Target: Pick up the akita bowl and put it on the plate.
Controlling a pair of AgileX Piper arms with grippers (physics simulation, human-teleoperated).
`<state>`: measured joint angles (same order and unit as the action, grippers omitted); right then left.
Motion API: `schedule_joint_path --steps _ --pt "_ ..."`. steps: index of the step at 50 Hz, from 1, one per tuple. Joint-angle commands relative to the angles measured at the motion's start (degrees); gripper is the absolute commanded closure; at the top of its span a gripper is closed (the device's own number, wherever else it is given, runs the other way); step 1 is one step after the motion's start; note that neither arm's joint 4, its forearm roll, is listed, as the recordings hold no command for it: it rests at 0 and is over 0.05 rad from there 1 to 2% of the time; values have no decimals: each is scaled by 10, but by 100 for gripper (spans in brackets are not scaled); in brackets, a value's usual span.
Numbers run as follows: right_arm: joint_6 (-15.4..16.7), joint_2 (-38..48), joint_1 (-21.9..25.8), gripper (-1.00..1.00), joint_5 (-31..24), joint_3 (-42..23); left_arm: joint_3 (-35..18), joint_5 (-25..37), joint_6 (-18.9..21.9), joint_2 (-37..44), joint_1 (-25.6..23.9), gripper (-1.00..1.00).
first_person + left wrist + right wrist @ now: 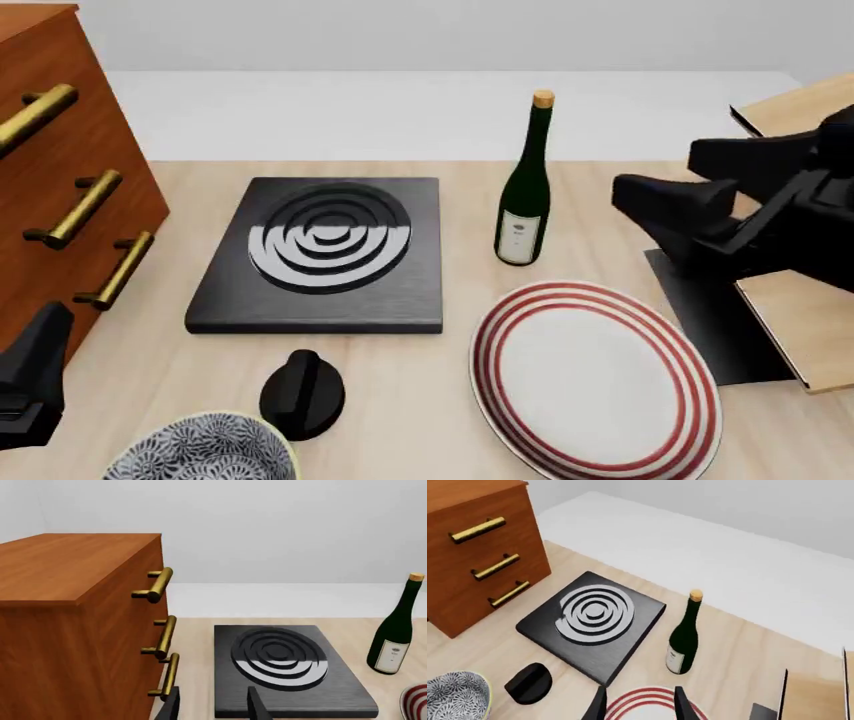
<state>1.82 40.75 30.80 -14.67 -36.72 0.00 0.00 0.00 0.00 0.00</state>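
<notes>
The akita bowl [200,452], blue-grey and white patterned, sits at the table's front left edge; it also shows in the right wrist view [452,695]. The plate [594,375], white with red rings, lies at the front right, well apart from the bowl. My left gripper [215,707] is open and empty, facing the stove beside the cabinet, with the left arm [34,380] low at the front left near the bowl. My right gripper [639,707] is open and empty, held high above the plate's [627,702] far rim.
A black stove [320,250] with grey rings lies mid-table. A green wine bottle [525,190] stands behind the plate. A black knob-shaped object [303,392] sits right of the bowl. A wooden drawer cabinet [60,170] fills the left; a wooden board [801,310] lies at right.
</notes>
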Motion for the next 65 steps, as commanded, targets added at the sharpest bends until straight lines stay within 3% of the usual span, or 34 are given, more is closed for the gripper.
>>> schedule_joint_path --steps 1,4,7,9,12,18,27,34,39,44,46,54,65 --pt "-2 129 85 -100 21 -53 0 0 0 0 0 -100" --pt "0 151 92 -100 23 -65 0 0 0 0 0 -100" --pt "5 194 134 -100 12 -86 0 0 0 0 0 -100" --pt "-15 209 149 -100 3 -103 0 0 0 0 0 -100" --pt "-13 244 171 -100 -11 -124 0 0 0 0 0 -100" --pt "-33 295 194 -100 -37 -158 0 0 0 0 0 -100" --pt "-18 390 256 -100 -106 -238 0 0 0 0 0 -100" --pt "-41 440 273 -100 -141 -290 0 0 0 0 0 -100" --pt "-46 473 278 -100 -141 -307 0 0 0 0 0 -100" --pt "-93 488 325 -100 -138 -316 0 0 0 0 0 -100" --pt "-85 497 318 -100 -142 -327 0 0 0 0 0 -100" --pt "-114 522 324 -100 -121 -326 0 0 0 0 0 -100" --pt "-131 564 352 -100 -99 -325 0 0 0 0 0 -100"
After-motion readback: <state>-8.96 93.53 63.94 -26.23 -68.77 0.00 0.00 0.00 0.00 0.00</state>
